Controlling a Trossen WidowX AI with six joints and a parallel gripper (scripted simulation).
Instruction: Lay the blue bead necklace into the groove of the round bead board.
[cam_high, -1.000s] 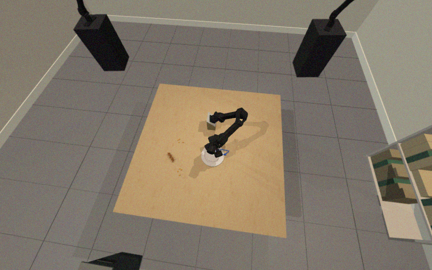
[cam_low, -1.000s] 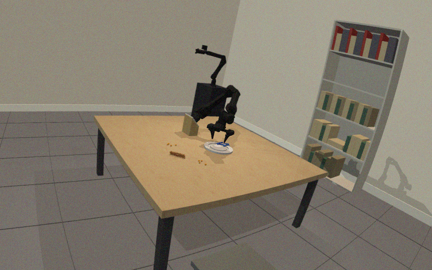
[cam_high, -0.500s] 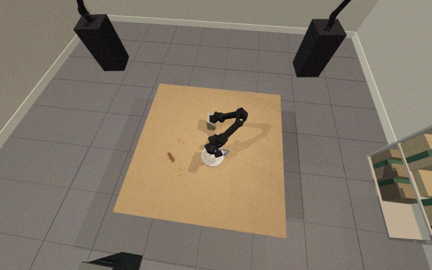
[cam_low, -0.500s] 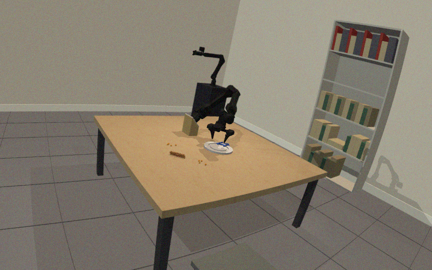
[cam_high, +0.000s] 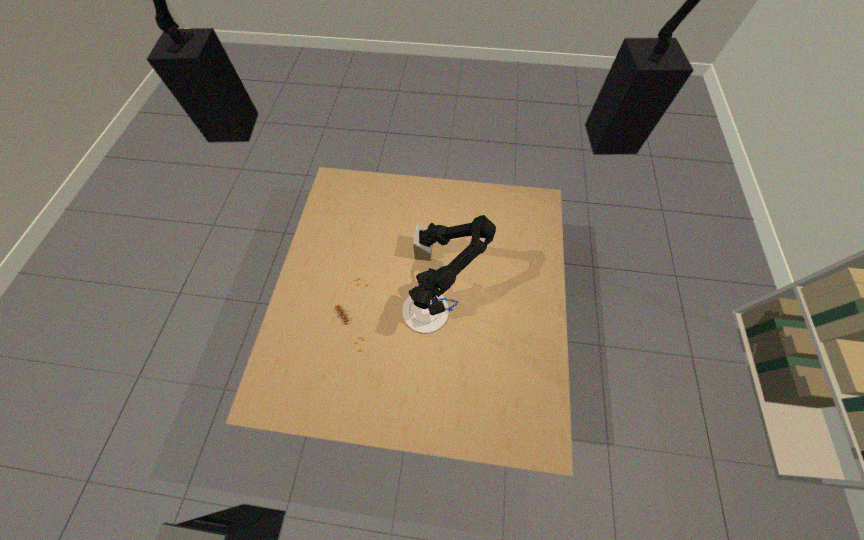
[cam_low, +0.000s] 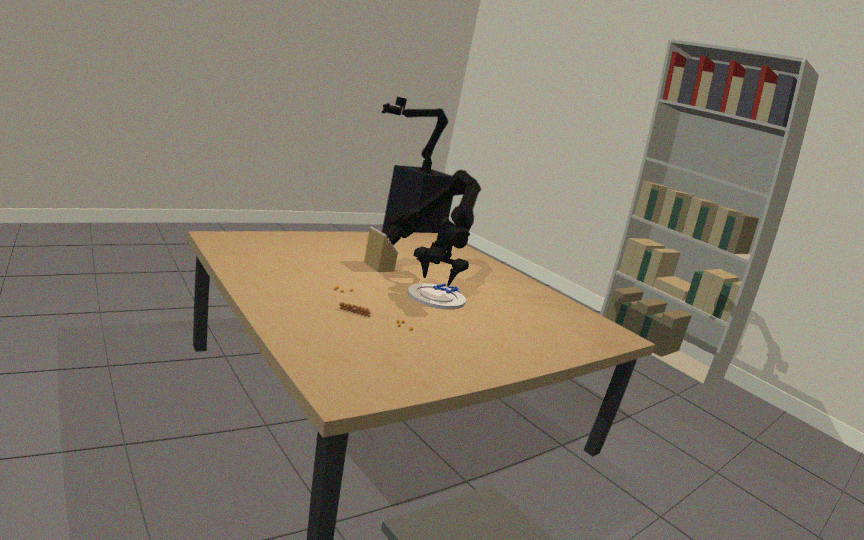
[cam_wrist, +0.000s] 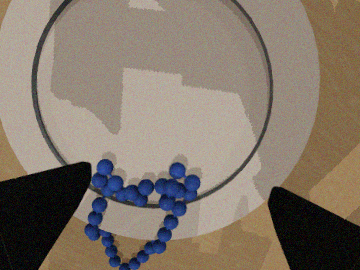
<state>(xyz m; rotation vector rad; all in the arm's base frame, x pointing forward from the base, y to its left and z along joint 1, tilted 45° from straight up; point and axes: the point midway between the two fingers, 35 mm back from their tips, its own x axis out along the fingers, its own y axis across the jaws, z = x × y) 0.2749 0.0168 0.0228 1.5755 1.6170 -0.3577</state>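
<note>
The round white bead board (cam_wrist: 294, 89) (cam_high: 419, 320) (cam_low: 421, 292) lies on the wooden table, with a thin dark ring groove (cam_wrist: 40, 75). The blue bead necklace (cam_wrist: 143, 189) (cam_high: 449, 303) (cam_low: 444, 289) lies bunched across the groove at the board's edge. Part of its loop hangs off the board onto the table. My gripper (cam_wrist: 182, 185) (cam_low: 439, 275) (cam_high: 432, 304) is open and empty. It hangs a little above the necklace, one dark finger on each side of it.
A tan block (cam_high: 421, 245) (cam_low: 380, 250) stands on the table behind the board. A short brown bead string (cam_high: 342, 313) (cam_low: 354, 309) and scattered orange beads (cam_low: 402, 324) lie to the left. Two black pedestals with robot arms and a bookshelf (cam_low: 713, 210) stand off the table.
</note>
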